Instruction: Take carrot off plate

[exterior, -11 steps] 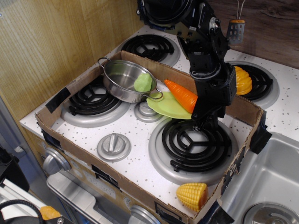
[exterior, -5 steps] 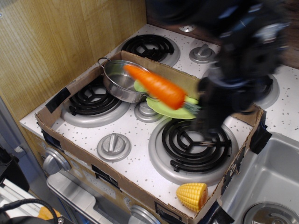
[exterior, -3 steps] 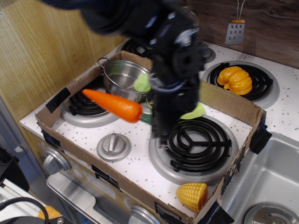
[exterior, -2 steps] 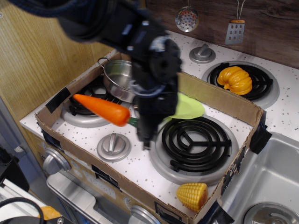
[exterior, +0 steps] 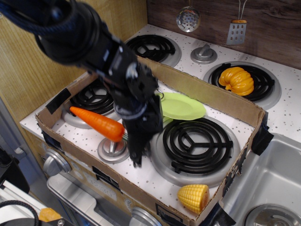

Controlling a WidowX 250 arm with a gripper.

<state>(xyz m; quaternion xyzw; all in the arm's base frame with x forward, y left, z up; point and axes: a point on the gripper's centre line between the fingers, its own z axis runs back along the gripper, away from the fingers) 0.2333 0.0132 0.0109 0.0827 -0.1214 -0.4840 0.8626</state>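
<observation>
Gripper pinches the carrot by its green stub end, carrot held over the front-left stove knob, well clear of the plate behind.

Arm: a thick black robot arm with dark cable bundles enters from the upper left of the frame and slants down toward the centre.
Wrist: a bulky black jointed section with grey-white patches sits just left of the frame's centre, angled downward.
Gripper: the black gripper points down and slightly right, its tip in the lower middle of the frame.
Grip: it clamps the green stub end of the smooth orange plastic toy carrot, which juts out leftward from it, roughly level and tilted a little up to the left.
Fingers: narrow, dark, partly blurred; their exact spread is hard to read.
</observation>
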